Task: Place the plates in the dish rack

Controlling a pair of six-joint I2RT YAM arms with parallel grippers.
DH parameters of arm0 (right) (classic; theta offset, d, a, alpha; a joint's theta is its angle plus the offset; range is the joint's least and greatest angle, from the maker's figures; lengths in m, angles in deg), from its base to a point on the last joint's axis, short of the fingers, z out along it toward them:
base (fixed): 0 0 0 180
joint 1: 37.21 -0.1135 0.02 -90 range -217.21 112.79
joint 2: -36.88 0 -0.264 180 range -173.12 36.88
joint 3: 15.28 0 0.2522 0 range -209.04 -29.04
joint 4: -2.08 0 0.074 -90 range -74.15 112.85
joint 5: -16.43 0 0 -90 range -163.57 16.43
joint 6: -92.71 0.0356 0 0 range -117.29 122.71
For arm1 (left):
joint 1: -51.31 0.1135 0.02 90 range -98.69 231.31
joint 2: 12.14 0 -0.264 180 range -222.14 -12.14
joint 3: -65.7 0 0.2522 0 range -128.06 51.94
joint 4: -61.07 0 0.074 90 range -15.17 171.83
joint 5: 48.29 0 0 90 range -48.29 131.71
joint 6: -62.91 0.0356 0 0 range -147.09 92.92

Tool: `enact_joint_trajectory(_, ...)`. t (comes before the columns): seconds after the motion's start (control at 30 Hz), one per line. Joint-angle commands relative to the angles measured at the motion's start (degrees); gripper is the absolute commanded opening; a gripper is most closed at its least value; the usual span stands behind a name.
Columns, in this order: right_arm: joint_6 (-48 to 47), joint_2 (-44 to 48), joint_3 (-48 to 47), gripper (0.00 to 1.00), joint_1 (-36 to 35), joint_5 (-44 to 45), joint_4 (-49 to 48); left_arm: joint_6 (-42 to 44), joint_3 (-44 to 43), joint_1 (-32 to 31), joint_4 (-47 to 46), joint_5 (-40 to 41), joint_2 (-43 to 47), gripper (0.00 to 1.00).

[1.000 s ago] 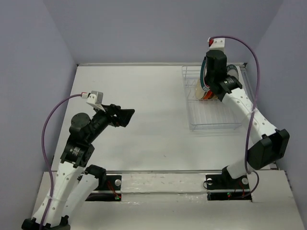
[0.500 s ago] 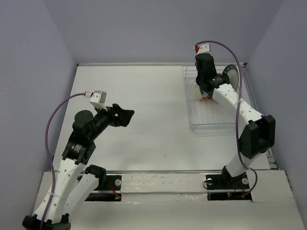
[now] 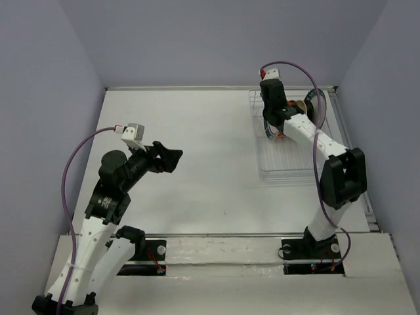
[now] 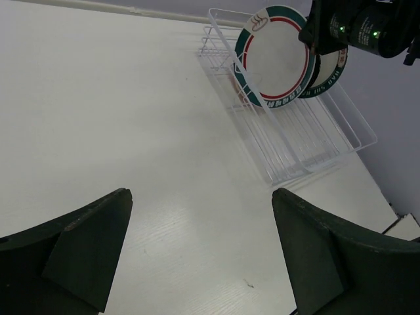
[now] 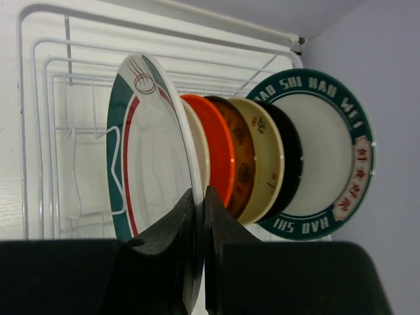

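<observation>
Now I am working what I judge to be the last step of the load. The right gripper (image 5: 199, 200) is pinching the rim of the front teal-rimmed plate (image 5: 154, 164), which is standing upright at the near end of the row in the dish rack (image 3: 292, 169). Its two fingers (image 5: 180, 226) are closed down to a narrow slit, with only the plate's edge between them, so I am reading that as a firm grip on the rim and nothing else.

Behind that plate the other six are standing edge-on in the rack. From front to back they are a cream plate (image 5: 194, 141), an orange-red plate (image 5: 216, 147), a gold patterned plate (image 5: 241, 154), a second cream plate (image 5: 266, 157), a glossy black plate (image 5: 289, 154) and the far teal-rimmed plate (image 5: 325, 151).

The held plate's lower edge is hiding behind the gripper body, so I cannot tell whether it is fully seated in its slot; it may be hanging slightly high.

The next move is calling for a small settle downward, then opening the fingers just enough to clear the rim. After that I want to be backing straight out, so the plate is not dragged or tipped onto its cream neighbour.

The left gripper (image 3: 167, 159) is hovering over the bare table (image 4: 131, 118), well apart from the rack. Its fingers (image 4: 85, 256) are spread wide and holding nothing.
</observation>
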State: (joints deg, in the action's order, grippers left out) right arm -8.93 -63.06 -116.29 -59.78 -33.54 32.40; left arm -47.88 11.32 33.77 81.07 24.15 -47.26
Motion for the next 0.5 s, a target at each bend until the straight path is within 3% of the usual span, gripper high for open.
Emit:
enact_joint_trajectory(0.0, 3.99, -2.27, -0.03, 0.13, -0.37, -1.09, -4.43, 0.67, -0.42, 0.49, -2.72, -1.68, 0.48, 0.99)
enact_joint_trajectory(0.07, 5.04, -1.67, -0.47, 0.25, -0.37, -2.15, -4.34, 0.58, -0.34, 0.93, -3.42, -2.47, 0.40, 0.99)
enact_joint_trajectory(0.1, 5.22, -1.31, -0.82, 0.48, -0.37, -2.32, -4.17, 0.23, -0.34, 1.19, -3.51, -2.56, 0.31, 0.99)
enact_joint_trajectory(0.2, 5.84, 1.31, -3.37, 0.83, -0.37, -0.67, -2.24, -0.56, -0.34, 2.94, -3.60, -2.04, 0.57, 0.99)
enact_joint_trajectory(0.33, 8.12, 7.99, -5.75, 0.98, -0.37, -1.79, 1.63, -0.56, -0.42, 3.56, -4.04, -1.60, 0.22, 0.99)
enact_joint_trajectory(0.47, 17.23, 19.84, -1.81, 1.00, -0.37, -10.04, 4.27, -1.17, -0.77, 3.57, -5.18, -1.60, -0.04, 0.99)
